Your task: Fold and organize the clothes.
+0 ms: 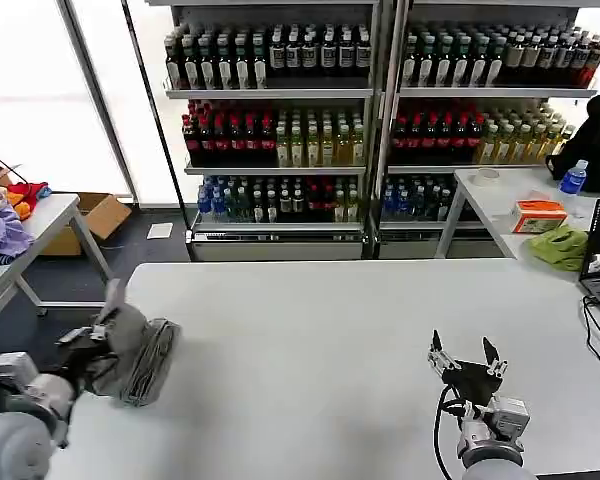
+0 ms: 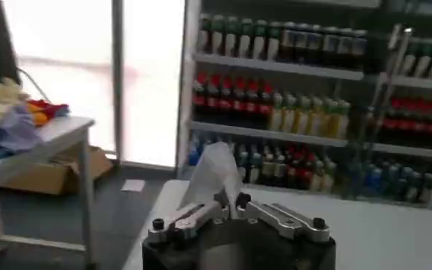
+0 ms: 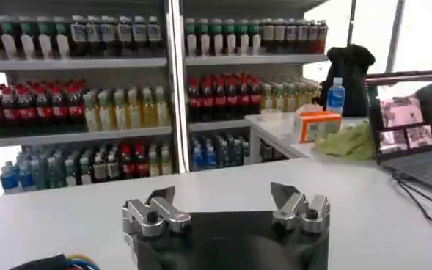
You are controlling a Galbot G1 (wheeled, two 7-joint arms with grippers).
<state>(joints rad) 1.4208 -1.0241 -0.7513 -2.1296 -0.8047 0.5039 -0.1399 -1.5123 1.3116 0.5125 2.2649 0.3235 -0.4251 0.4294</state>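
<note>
Your left tool grips the bunched grey T-shirt at the white desk's left edge.

Look through the left wrist camera: your fingers are pinched shut on a fold of the shirt sticking up between them. Your right tool hovers over the desk's near right part, well apart from the shirt, its jaws spread wide and holding nothing.
</note>
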